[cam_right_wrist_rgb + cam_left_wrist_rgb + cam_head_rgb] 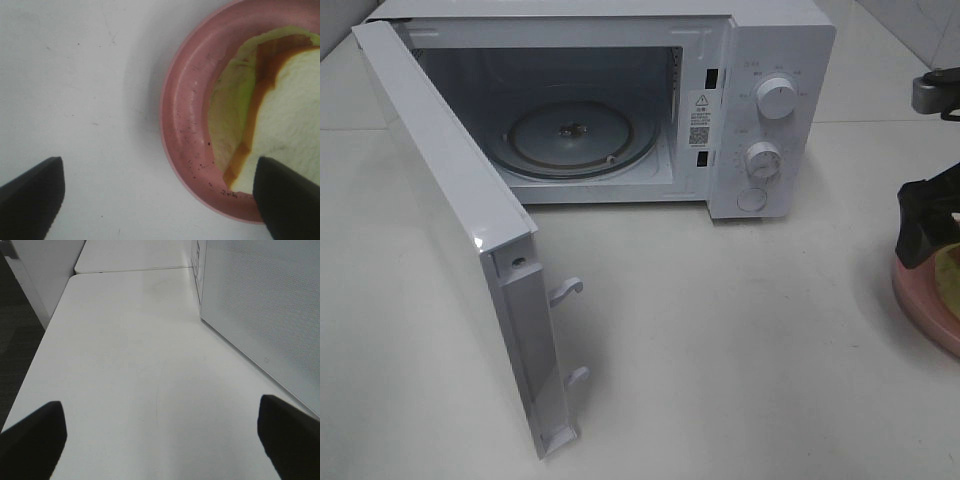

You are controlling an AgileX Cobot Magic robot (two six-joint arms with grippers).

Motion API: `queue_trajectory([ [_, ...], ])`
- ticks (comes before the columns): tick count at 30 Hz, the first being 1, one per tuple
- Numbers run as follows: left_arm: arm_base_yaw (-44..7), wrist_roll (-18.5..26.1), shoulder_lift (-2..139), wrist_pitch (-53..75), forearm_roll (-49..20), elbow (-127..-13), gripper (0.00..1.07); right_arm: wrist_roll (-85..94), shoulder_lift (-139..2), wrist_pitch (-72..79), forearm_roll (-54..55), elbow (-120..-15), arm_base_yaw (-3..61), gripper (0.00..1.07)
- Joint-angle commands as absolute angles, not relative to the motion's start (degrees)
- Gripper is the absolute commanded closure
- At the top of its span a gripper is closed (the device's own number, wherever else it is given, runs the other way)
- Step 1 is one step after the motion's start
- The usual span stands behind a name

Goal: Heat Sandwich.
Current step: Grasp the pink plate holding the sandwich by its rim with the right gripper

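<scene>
Rough-crumbed sandwich (290, 110), smooth pink plate (182, 115), glossy microwave door (440, 220).

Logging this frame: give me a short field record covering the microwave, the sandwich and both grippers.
microwave: white, door swung wide open
turntable: glass, nothing on it
sandwich: on the pink plate, on the table right of the microwave, not inside
right gripper: open, over the plate's rim, holding nothing
left gripper: open, over bare table beside the door, holding nothing

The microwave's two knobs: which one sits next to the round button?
The lower knob, directly above the button; the upper knob sits higher, away from it.
</scene>
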State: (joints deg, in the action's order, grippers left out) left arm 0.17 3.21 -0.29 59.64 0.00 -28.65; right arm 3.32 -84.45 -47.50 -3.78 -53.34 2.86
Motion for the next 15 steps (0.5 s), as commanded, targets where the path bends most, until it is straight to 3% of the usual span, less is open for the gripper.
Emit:
queue_trajectory([
  [1,0.2,3.0,-1.9,59.5,-0.4,-28.6,0.09,4.4,-85.0,-46.8,-2.7,-53.7,1.4,0.07],
  [15,0.2,3.0,-1.9,59.5,-0.4,-28.6,0.09,0.0,-96.0,-41.4,-5.6,-53.7,1.4,0.11],
])
